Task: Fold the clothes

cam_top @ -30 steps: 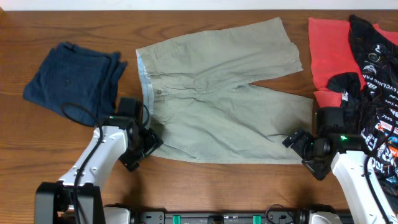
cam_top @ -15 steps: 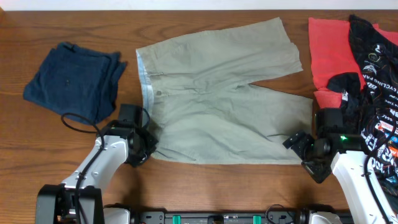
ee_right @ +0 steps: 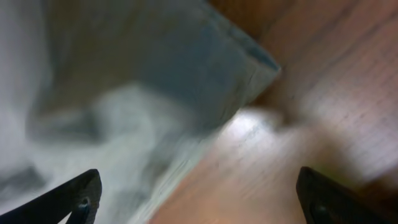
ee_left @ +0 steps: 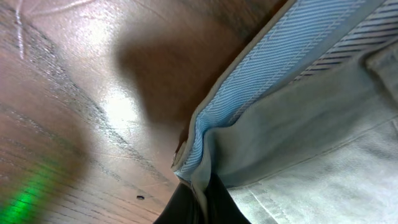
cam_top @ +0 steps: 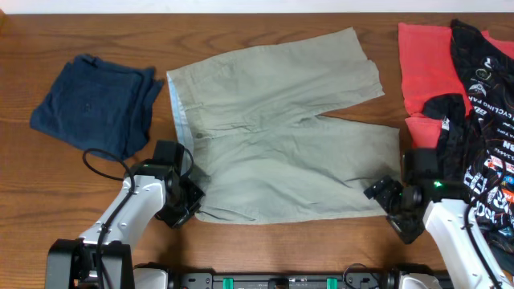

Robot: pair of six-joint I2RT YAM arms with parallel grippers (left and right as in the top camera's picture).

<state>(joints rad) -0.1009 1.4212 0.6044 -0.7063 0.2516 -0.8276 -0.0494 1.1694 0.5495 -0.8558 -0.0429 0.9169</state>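
Khaki-beige trousers (cam_top: 281, 136) lie spread flat mid-table, waistband to the left, legs to the right. My left gripper (cam_top: 186, 205) is shut on the near corner of the waistband. In the left wrist view the fabric and its blue striped lining (ee_left: 273, 74) bunch up between the black fingers of the left gripper (ee_left: 202, 202). My right gripper (cam_top: 384, 195) stands open at the near right hem corner. In the right wrist view the hem (ee_right: 155, 81) lies ahead of the right gripper (ee_right: 199, 199), with nothing gripped.
A folded navy garment (cam_top: 96, 100) lies at the left. A red garment (cam_top: 426, 64) and a black printed jersey (cam_top: 482, 104) are piled at the right edge, beside the right arm. Bare wood (cam_top: 281, 249) runs along the front.
My left gripper has closed on the waistband corner. The trousers have slid a little leftward and toward the front. The right gripper has shifted slightly toward the front edge and stays open.
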